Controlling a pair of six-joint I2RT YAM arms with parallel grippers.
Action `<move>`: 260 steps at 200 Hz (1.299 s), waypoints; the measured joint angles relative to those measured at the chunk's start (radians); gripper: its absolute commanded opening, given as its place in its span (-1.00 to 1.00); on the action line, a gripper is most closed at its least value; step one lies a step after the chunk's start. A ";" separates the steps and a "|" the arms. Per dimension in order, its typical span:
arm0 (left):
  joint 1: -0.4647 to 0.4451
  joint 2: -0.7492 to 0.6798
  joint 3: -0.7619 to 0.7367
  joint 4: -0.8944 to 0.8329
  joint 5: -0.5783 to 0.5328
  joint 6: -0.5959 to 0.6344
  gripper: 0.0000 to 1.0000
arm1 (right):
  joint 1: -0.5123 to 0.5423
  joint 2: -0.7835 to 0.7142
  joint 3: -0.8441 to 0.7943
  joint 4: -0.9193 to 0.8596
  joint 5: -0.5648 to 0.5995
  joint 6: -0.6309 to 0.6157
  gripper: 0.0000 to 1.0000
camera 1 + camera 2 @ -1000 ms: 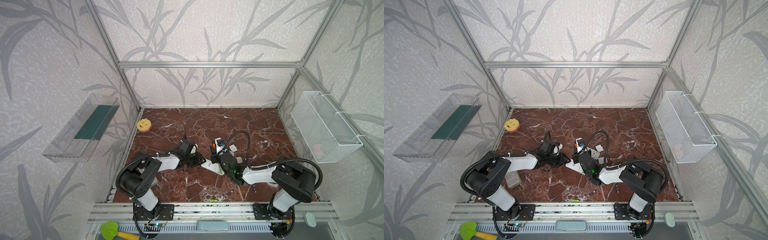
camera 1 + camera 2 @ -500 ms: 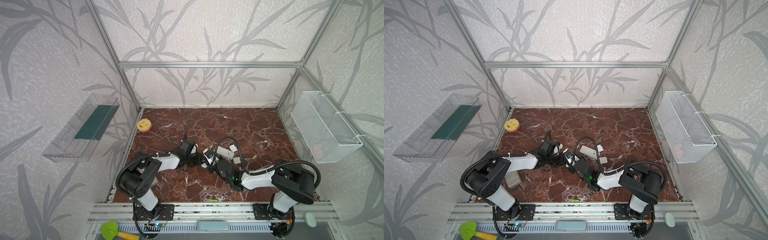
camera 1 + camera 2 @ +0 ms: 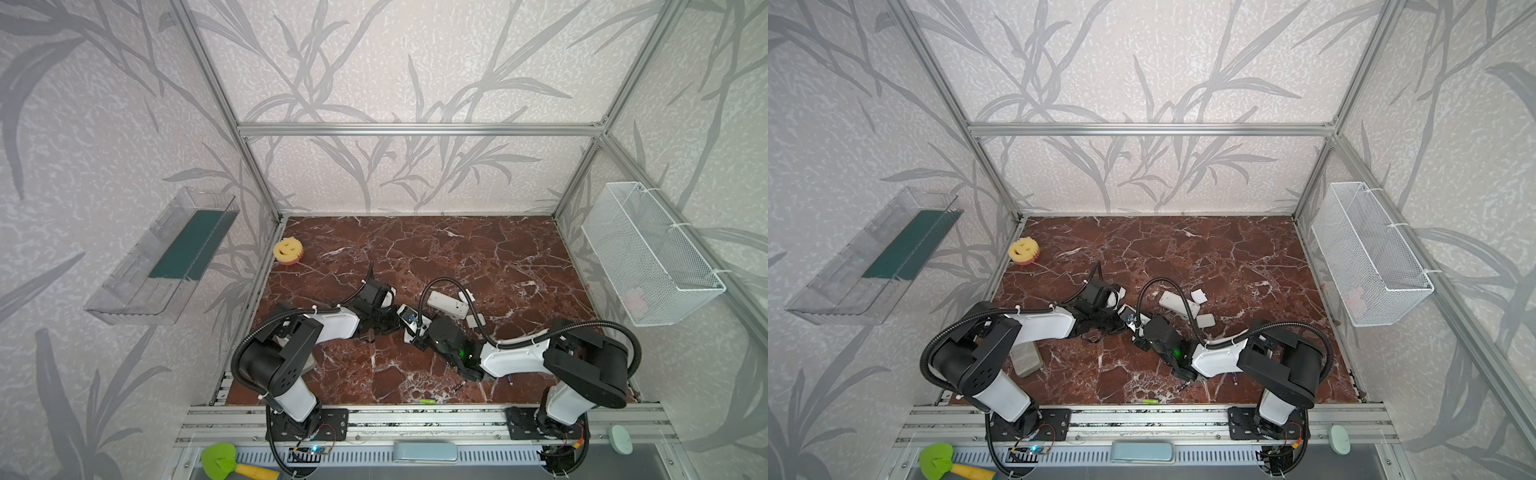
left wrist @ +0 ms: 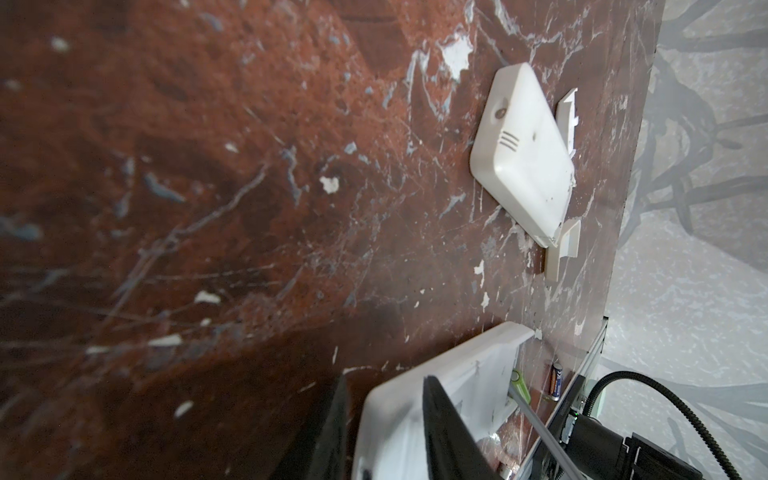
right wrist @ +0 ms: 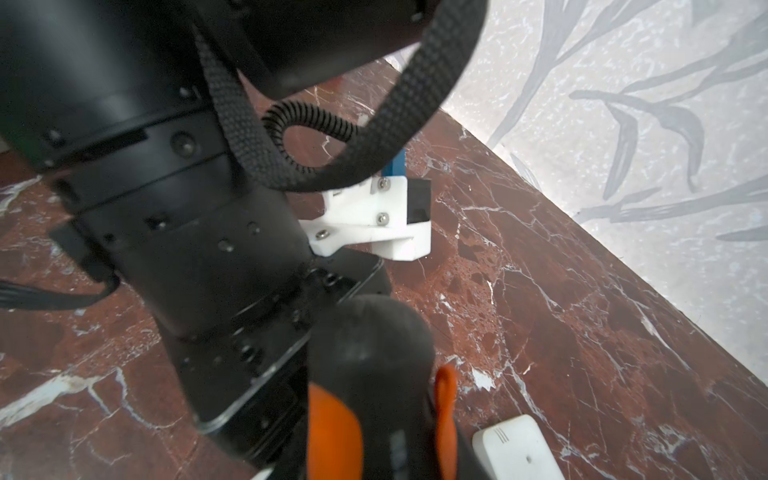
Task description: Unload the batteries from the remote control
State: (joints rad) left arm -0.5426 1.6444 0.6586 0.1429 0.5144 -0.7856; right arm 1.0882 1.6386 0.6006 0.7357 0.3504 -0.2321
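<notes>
The red-brown marble bench (image 3: 457, 249) sits inside walls papered with grey leaves. Near the middle of its front half is the white remote control (image 4: 419, 399), with its battery bay open. One lime green battery (image 4: 521, 384) lies in that bay, and the thin metal shaft of the screwdriver (image 5: 361, 365) ends just beside it. The left gripper (image 4: 388, 419) has its jaws closed across the end of the remote away from the bay. The right gripper (image 3: 420, 333) comes in from the opposite side, its jaws clamped on the screwdriver's black-and-orange handle. A dark battery (image 4: 556, 380) lies loose on the bench beyond the remote. A second lime green battery (image 3: 427, 401) rests at the bench's front edge, apart from both arms. Behind the remote lies a second white device (image 3: 446, 304), with two small white covers (image 3: 476, 320) beside it. A yellow smiley sponge (image 3: 287, 251) sits by the left wall, toward the back.
</notes>
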 measured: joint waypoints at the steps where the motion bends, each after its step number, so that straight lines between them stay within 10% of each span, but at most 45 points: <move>1: 0.000 0.000 0.000 0.000 0.000 0.000 -0.30 | 0.000 -0.002 0.001 -0.005 -0.002 -0.002 -1.00; 153: 0.011 -0.010 0.114 -0.226 -0.045 0.092 -0.01 | -0.080 -0.291 0.068 -0.285 0.019 0.133 -1.00; 260: 0.097 -0.079 0.334 -0.485 -0.208 0.307 0.11 | -0.652 -0.447 0.297 -1.077 -0.148 0.383 -1.00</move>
State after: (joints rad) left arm -0.4458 1.5650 0.9928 -0.3420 0.3061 -0.4786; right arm 0.4362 1.1912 0.8978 -0.3412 0.2024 0.1513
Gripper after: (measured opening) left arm 0.547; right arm 0.322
